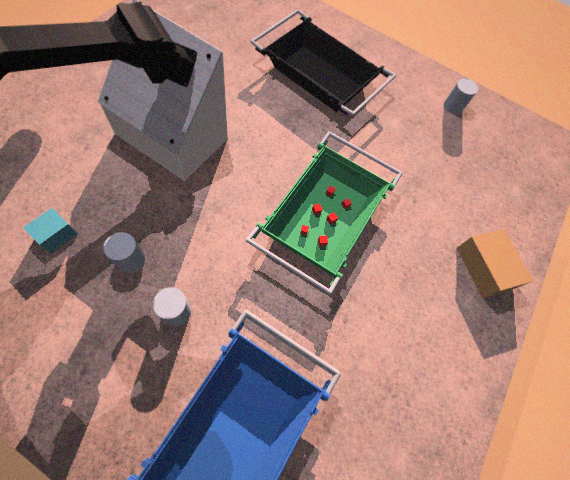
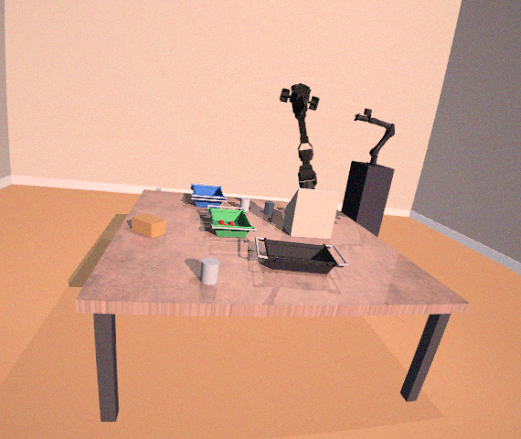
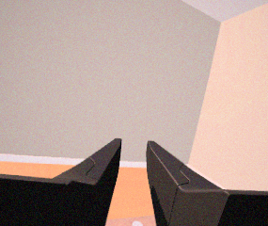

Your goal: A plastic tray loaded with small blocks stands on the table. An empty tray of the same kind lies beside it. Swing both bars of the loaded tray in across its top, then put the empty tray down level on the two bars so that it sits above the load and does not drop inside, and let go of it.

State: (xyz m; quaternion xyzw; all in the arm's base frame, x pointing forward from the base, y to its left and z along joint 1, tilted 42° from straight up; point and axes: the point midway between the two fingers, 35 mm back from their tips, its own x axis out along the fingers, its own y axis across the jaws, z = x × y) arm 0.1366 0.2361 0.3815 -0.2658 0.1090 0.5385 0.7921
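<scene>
Where the loaded green tray (image 1: 355, 170) (image 2: 230, 232) stood between blue (image 1: 275, 397) (image 2: 207, 191) and black trays (image 1: 303, 78) (image 2: 298, 263), near a slanted block (image 1: 200, 129) (image 2: 314, 212), we found the gripper (image 2: 299, 98) (image 3: 134, 146) narrowly open, unladen; the top view cropped the blue one.

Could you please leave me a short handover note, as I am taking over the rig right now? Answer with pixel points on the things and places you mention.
Gripper (image 2: 300, 96) (image 3: 134, 146): raised above the table, fingers a little apart, nothing between them.
Loaded tray: the green tray (image 1: 302, 192) (image 2: 232, 232), with six red blocks (image 1: 332, 218) (image 2: 222, 221) inside.
Empty trays: black tray (image 1: 301, 81) (image 2: 298, 263) and blue tray (image 1: 262, 384) (image 2: 207, 191), on opposite sides of the green one; I can't tell which is meant.
Done: no step; the green tray's bars (image 1: 291, 263) (image 2: 235, 230) are both swung outward.
Left: swing both bars in, set the matching empty tray level on them, release it.
</scene>
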